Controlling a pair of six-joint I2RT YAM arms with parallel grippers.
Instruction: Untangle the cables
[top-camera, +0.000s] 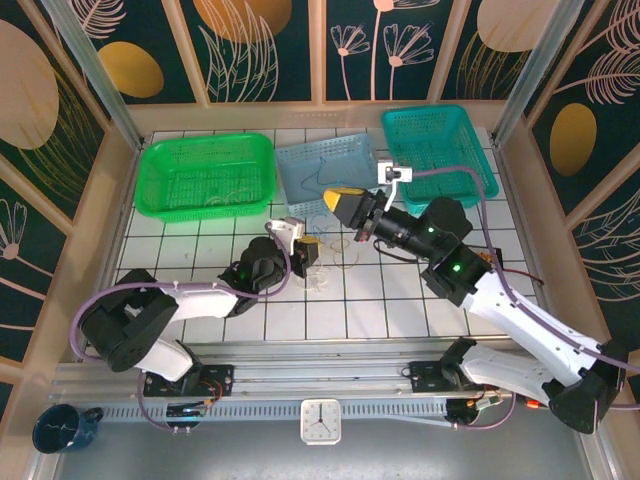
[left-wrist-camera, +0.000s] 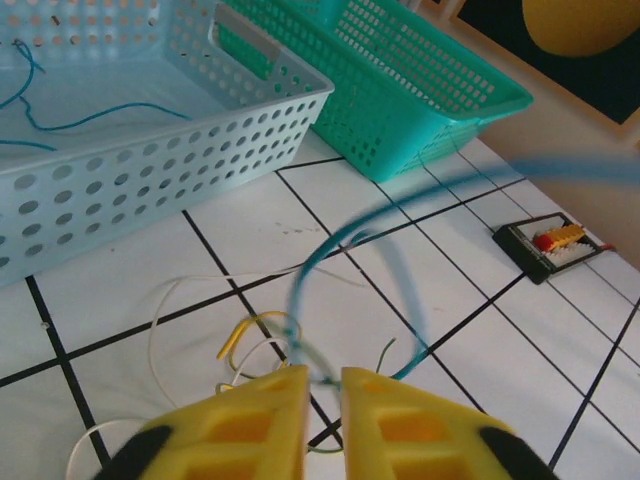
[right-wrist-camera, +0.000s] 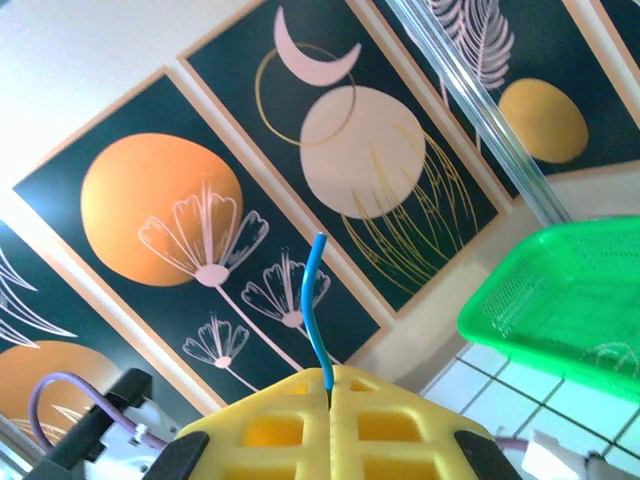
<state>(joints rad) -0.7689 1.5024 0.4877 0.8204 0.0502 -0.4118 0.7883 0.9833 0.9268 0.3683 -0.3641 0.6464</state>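
My right end effector (right-wrist-camera: 330, 388) is fully closed on one end of the blue cable (right-wrist-camera: 313, 290) and holds it lifted above the desk (top-camera: 400, 310). My left end effector (left-wrist-camera: 322, 385) is closed to a thin slit, low over the tiles. The same cable runs into it at the tips, and it looks pinched there. The yellow cable (left-wrist-camera: 245, 335) and the white cable (left-wrist-camera: 155, 340) lie under it, near the middle of the desk, in front of the pale blue basket (top-camera: 325, 165).

The danger, I think, is this: if the blue loop goes round the other two and I pull my arms apart, the knot becomes tighter, or the thin cable slips out of my grip. A fast lift can also drag the whole bundle.

The desk is white tiles with black lines. A green basket (top-camera: 205, 175), the pale blue one and a teal basket (top-camera: 435, 150) stand along the far edge, and a clock (top-camera: 320, 420) sits at the near edge. Dark panels with flowers close the room.
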